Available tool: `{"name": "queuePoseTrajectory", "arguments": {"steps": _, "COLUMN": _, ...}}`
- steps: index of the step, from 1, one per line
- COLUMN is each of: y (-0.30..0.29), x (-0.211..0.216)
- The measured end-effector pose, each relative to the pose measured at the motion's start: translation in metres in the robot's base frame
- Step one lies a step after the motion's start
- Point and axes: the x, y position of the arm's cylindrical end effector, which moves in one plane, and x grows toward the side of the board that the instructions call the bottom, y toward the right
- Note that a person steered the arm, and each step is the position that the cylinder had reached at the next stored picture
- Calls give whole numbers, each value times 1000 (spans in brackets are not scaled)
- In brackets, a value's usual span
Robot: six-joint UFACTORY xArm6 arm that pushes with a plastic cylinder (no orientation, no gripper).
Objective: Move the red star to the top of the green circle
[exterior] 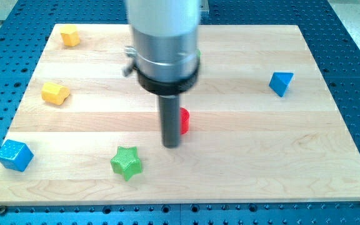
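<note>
- My tip (171, 145): the lower end of a straight dark rod, seen resting on the wooden board (242, 156) near its middle. No jaws are carried, so nothing is clasped; the rod is merely set against the board, just to the view's left of the red block.
- Arm housing (164, 44): a broad silvery cylinder with a black collar, seen above the rod and covering the middle of the board's top part.
- Red block (184, 120): taken as the landmark. Only a small part is shown, at the rod's right edge; the rest is hidden behind the rod, and its shape cannot be made out. Whether it is touched by the rod cannot be told.
- Green sliver (198, 55): seen at the housing's right edge, toward the view's top from the red block; shape hidden.
- Green star (127, 162): placed toward the view's bottom left of the red block, near.
- Blue block (280, 82), wedge-like: placed to the view's upper right of the red block, well apart.
- Yellow block (55, 94): placed to the view's left of the red block, well apart.
- Second yellow block (70, 35): placed at the view's top left, far from the red block.
- Blue cube (14, 155): placed at the view's bottom left, on the board's corner edge, farthest from the red block.
</note>
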Motion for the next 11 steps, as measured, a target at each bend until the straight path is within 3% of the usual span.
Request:
{"name": "queuePoseTrajectory", "arguments": {"steps": 1, "y": 8, "x": -26}}
{"name": "queuePoseTrajectory", "arguments": {"steps": 3, "y": -122, "x": -142}}
{"name": "queuePoseTrajectory", "arguments": {"steps": 5, "y": -165, "x": -188}}
{"name": "queuePoseTrajectory", "arguments": {"steps": 6, "y": -150, "x": -261}}
{"name": "queuePoseTrajectory", "arguments": {"steps": 7, "y": -81, "x": -293}}
{"name": "queuePoseTrajectory", "arguments": {"steps": 8, "y": -29, "x": -292}}
{"name": "queuePoseTrajectory", "arguments": {"steps": 9, "y": -55, "x": -251}}
{"name": "queuePoseTrajectory", "arguments": {"steps": 11, "y": -30, "x": -157}}
